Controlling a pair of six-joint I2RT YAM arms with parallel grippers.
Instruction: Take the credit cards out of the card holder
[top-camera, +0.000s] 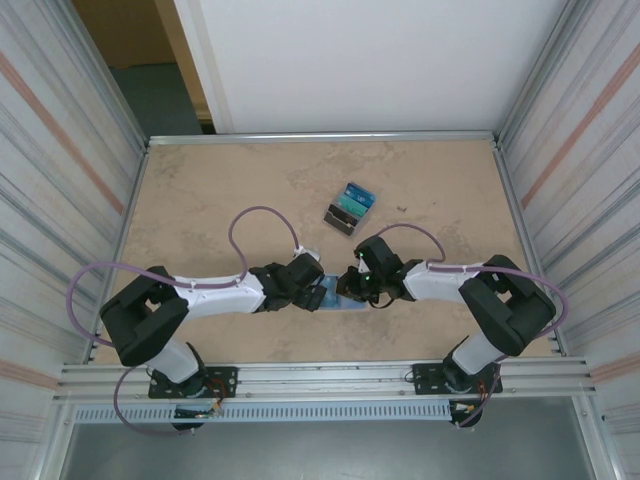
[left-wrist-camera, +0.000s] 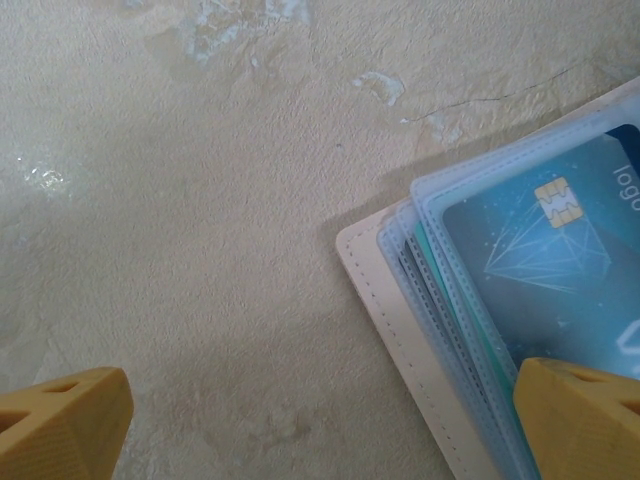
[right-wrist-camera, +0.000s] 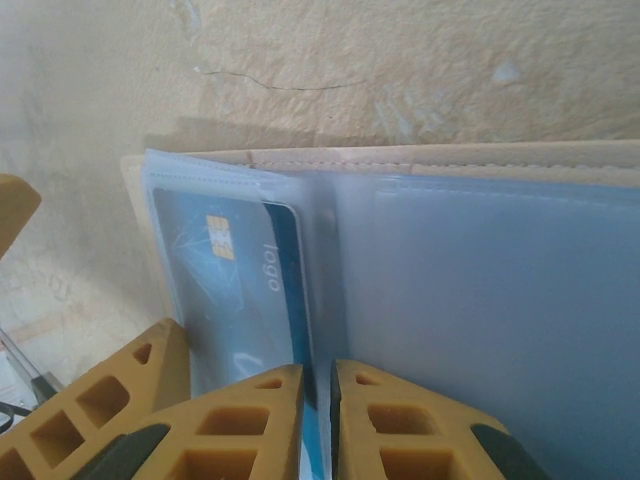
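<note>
Right claw (right-wrist-camera: 318, 378) is slightly open at the credit card's edge inside the open card holder (right-wrist-camera: 420, 158); left claw (left-wrist-camera: 320, 405) stands spread wide over the table (left-wrist-camera: 200, 200).

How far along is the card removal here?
Done: a card pile lies on the table, apart from the card holder. In hand: the right gripper is still part open at the edge of the blue card in the open holder; the left gripper is open over its corner. Left: that blue card is not yet out of the holder.
</note>
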